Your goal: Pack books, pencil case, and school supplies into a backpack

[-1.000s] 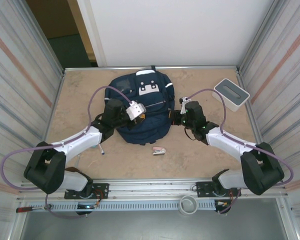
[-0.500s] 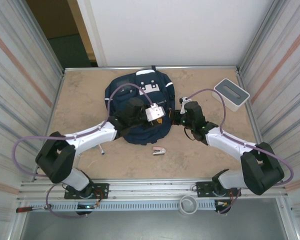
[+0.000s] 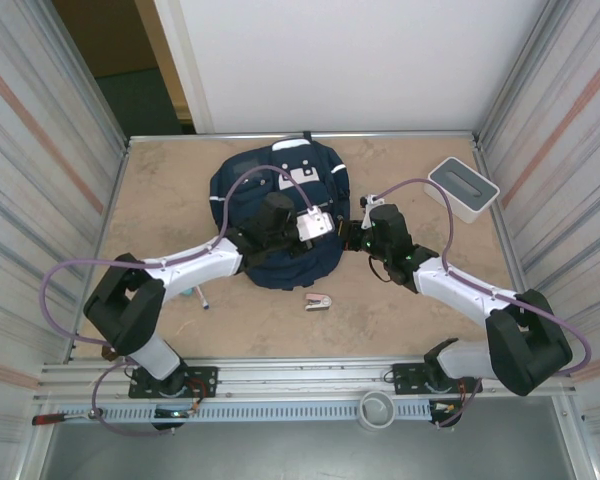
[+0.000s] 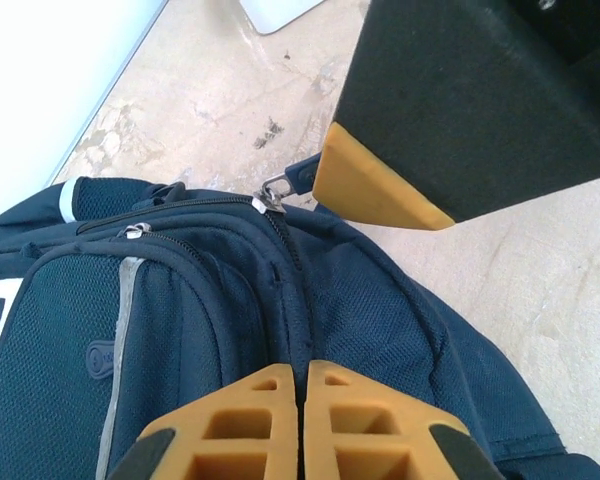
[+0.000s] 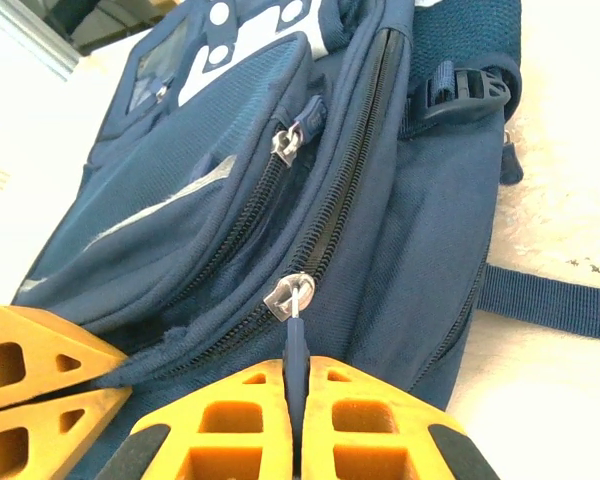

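The navy backpack [image 3: 270, 195] lies flat in the middle of the table. My right gripper [image 5: 297, 385] is shut on the dark pull tab of its main zip. The silver slider [image 5: 288, 295] sits just beyond the tips. At the bag's right edge my left gripper [image 4: 302, 375] is shut, pinching the backpack's fabric [image 4: 380, 320] beside the zip seam, close to the right gripper [image 3: 352, 236]. The pink-and-silver stapler [image 3: 318, 301] lies in front of the bag. The pen [image 3: 202, 298] lies by the left arm. The books are out of view.
A white box with a grey top [image 3: 462, 187] stands at the back right. Metal walls close in the table [image 3: 160, 180] on both sides. A loose strap [image 5: 550, 300] of the bag trails over the tabletop on its right.
My left arm swung right across the backpack. Its gripper opened on the way and has now shut at the bag's right edge. The right arm held still.
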`<state>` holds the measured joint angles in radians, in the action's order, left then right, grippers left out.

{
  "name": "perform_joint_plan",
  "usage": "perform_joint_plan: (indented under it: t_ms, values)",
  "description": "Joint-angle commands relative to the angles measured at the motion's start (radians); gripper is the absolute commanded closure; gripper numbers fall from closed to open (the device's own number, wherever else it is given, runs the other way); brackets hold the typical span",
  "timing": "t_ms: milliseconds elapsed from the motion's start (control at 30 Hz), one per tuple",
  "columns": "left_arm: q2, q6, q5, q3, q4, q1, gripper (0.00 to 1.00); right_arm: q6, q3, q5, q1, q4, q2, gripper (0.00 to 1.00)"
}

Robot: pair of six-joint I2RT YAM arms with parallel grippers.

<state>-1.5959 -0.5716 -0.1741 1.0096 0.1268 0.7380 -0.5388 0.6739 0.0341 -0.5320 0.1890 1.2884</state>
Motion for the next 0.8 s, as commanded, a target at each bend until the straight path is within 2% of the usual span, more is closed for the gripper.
perform_joint_plan:
  t_ms: [0, 167, 267, 500, 667, 767]
  values:
    - [0.09, 0.038, -0.119, -0.025, 0.014, -0.049, 1.0, -0.027, 0.014, -0.035, 0.064, -0.025, -0.006, 1.0]
    - [0.166, 0.129, -0.324, -0.058, 0.066, -0.141, 1.0, -0.1, 0.058, 0.043, 0.148, -0.019, 0.074, 1.0]
    - [0.186, 0.161, -0.402, -0.066, 0.088, -0.185, 1.0, -0.101, 0.109, 0.059, 0.175, -0.026, 0.132, 1.0]
    - [0.21, 0.204, -0.488, -0.072, 0.123, -0.239, 1.0, -0.146, 0.219, 0.123, 0.264, -0.011, 0.314, 1.0]
    - [0.211, 0.206, -0.508, -0.067, 0.11, -0.242, 1.0, -0.179, 0.329, 0.219, 0.319, 0.024, 0.475, 1.0]
    - [0.209, 0.204, -0.505, -0.068, 0.098, -0.242, 1.0, -0.179, 0.388, 0.231, 0.332, 0.022, 0.534, 1.0]
